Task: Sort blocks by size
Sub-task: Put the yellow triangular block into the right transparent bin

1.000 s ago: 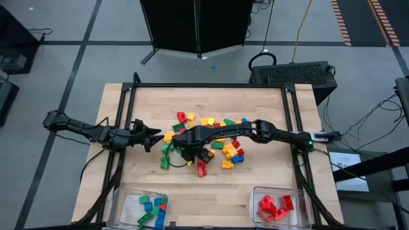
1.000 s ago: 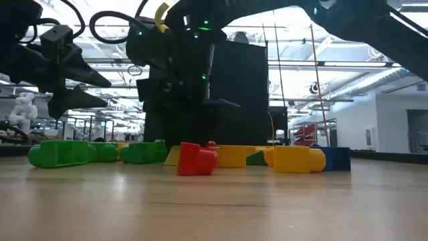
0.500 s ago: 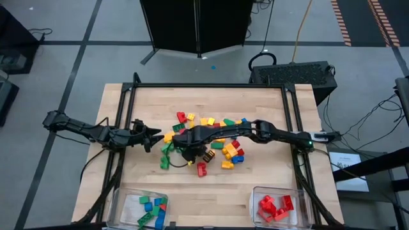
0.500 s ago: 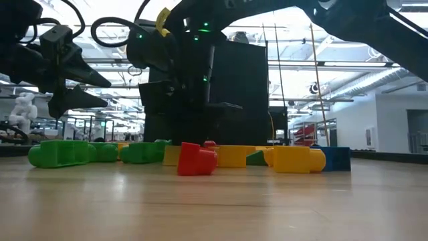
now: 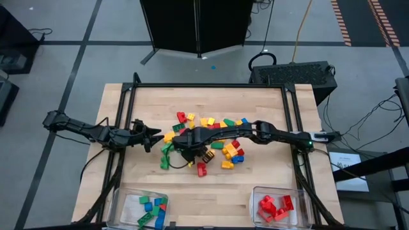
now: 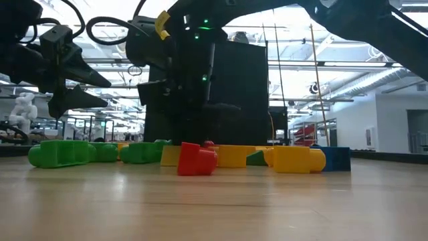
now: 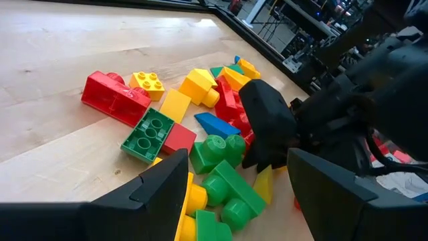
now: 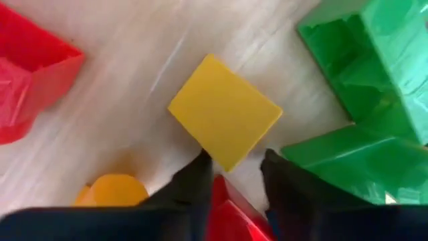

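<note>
A pile of red, yellow, green and blue blocks [image 5: 211, 137] lies on the middle of the wooden table. My right gripper [image 5: 185, 148] reaches in from the right and stands low over the pile's left part, fingers pointing down. It is part open and empty. Just beyond its fingertips lie a flat yellow block [image 8: 224, 110] and green blocks [image 8: 361, 100]. My left gripper [image 5: 151, 136] hovers open and empty just left of the pile. It also shows in the low view [image 6: 73, 67] and in its wrist view [image 7: 237, 161]. My right gripper has a red block [image 8: 226, 201] below its two fingers [image 8: 197, 181], which come from above and point down. Only a wedge of red shows in the narrow gap. Which part of the block it is cannot be told.
Two clear bins stand at the table's near edge. The left one [image 5: 121, 206] holds green and blue blocks and the right one [image 5: 257, 198] holds red blocks. A lone red block [image 5: 202, 168] lies near the pile's front. Bare wood lies between the pile and the bins.
My right gripper has closed partway over the pile's left part. My left arm and the blocks around it have kept still.
</note>
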`<state>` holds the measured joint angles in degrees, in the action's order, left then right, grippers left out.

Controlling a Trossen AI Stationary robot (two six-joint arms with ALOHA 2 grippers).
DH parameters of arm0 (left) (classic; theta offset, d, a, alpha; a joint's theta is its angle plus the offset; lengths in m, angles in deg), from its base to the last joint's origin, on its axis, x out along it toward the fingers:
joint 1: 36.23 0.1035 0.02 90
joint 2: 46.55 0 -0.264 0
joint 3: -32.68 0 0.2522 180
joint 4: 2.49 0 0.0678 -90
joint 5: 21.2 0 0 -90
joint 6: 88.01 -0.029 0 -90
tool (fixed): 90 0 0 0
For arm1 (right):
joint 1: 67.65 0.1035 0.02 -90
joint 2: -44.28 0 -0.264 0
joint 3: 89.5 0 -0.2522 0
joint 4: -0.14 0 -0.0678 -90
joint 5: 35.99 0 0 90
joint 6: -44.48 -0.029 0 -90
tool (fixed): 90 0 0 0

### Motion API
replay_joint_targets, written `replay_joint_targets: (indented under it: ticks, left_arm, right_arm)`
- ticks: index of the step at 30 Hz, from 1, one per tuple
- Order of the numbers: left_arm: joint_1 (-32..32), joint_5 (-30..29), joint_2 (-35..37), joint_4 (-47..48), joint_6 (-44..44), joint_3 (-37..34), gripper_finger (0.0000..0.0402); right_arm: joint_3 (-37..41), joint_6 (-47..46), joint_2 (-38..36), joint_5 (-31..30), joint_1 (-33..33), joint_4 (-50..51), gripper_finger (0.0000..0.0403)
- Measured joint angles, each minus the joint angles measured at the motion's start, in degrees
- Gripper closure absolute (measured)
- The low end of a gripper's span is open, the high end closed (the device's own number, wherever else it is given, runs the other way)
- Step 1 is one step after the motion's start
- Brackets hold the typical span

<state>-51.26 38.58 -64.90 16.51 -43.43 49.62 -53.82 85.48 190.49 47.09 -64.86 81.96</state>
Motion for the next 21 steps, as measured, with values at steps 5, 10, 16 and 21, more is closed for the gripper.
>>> replay_joint_targets:
  ticks: [5, 10, 16, 21]
  left_arm:
    - [0.0, 0.0, 0.0, 0.0, 0.0, 0.0, 0.0146]
    - [0.0, 0.0, 0.0, 0.0, 0.0, 0.0, 0.0146]
    - [0.0, 0.0, 0.0, 0.0, 0.0, 0.0, 0.0146]
    - [0.0, 0.0, 0.0, 0.0, 0.0, 0.0, 0.0146]
  right_arm:
    - [0.2, 7.6, -0.9, 0.3, 0.2, 1.2, 0.0177]
    - [0.2, 8.3, -1.1, 1.0, 0.4, -1.1, 0.0130]
    - [0.2, 11.9, -1.2, -4.6, 1.4, -3.8, 0.0132]
    - [0.2, 13.8, -1.2, -4.7, 3.3, -5.3, 0.0136]
